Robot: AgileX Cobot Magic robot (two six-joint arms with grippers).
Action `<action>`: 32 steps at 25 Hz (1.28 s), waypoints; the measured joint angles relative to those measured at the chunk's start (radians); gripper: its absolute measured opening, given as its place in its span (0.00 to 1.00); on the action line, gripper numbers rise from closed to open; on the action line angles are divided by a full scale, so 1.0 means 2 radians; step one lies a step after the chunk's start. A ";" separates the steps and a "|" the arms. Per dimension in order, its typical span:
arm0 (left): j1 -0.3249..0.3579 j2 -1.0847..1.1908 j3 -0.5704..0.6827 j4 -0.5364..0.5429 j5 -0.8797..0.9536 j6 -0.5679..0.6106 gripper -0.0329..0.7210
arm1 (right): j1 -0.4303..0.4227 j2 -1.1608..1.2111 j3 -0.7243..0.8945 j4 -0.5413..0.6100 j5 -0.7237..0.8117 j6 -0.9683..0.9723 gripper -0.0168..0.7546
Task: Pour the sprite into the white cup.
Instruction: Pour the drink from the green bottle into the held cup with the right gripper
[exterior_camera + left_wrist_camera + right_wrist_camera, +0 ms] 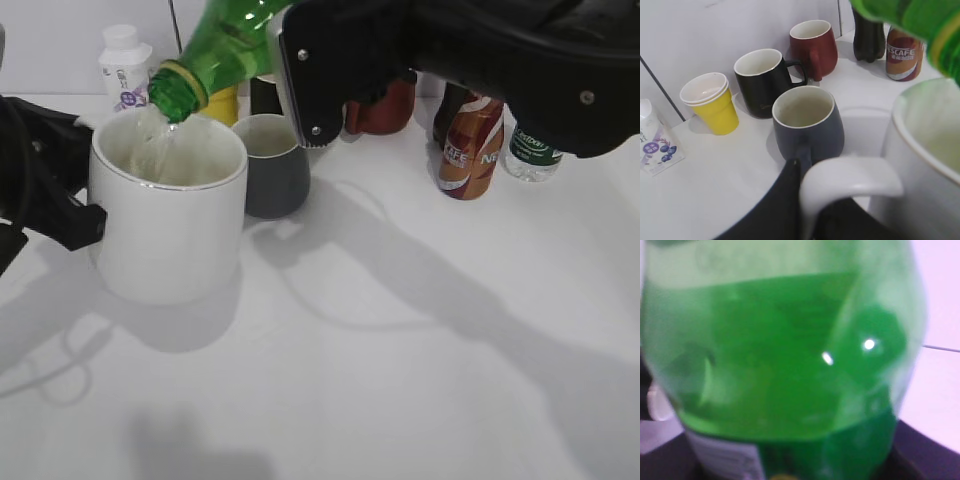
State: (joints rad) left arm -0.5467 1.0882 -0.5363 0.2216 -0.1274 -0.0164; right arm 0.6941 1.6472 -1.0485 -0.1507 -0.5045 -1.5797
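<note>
The sprite (225, 45), a bright-green bottle, is tilted mouth-down over the white cup (170, 215), and clear liquid streams from its mouth into the cup. My right gripper (300, 75) is shut on the sprite's body; the bottle (785, 355) fills the right wrist view. My left gripper (60, 210) is shut on the white cup's handle (850, 180) at the cup's left side. The cup is held up above the white table. The cup's rim (920, 145) and the bottle's neck (920, 20) show in the left wrist view.
A dark grey mug (272, 165) stands just behind and right of the white cup. Behind it stand a yellow paper cup (712, 102), a black mug (762, 80), a red mug (812, 45), a brown Nescafe bottle (468, 145), a clear water bottle (530, 155) and a small white bottle (125, 65).
</note>
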 joint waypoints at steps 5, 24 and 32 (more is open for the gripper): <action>0.000 0.000 0.000 0.000 0.001 0.000 0.10 | 0.000 0.000 0.000 0.002 -0.013 -0.013 0.57; 0.000 0.000 0.000 0.000 0.008 0.002 0.10 | 0.000 0.000 0.000 0.032 0.013 0.001 0.56; 0.000 0.001 0.001 0.000 0.002 0.002 0.10 | 0.000 0.000 0.000 0.034 0.108 0.134 0.56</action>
State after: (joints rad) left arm -0.5467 1.0895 -0.5347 0.2216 -0.1225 -0.0117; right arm 0.6941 1.6472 -1.0485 -0.0825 -0.2879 -1.3124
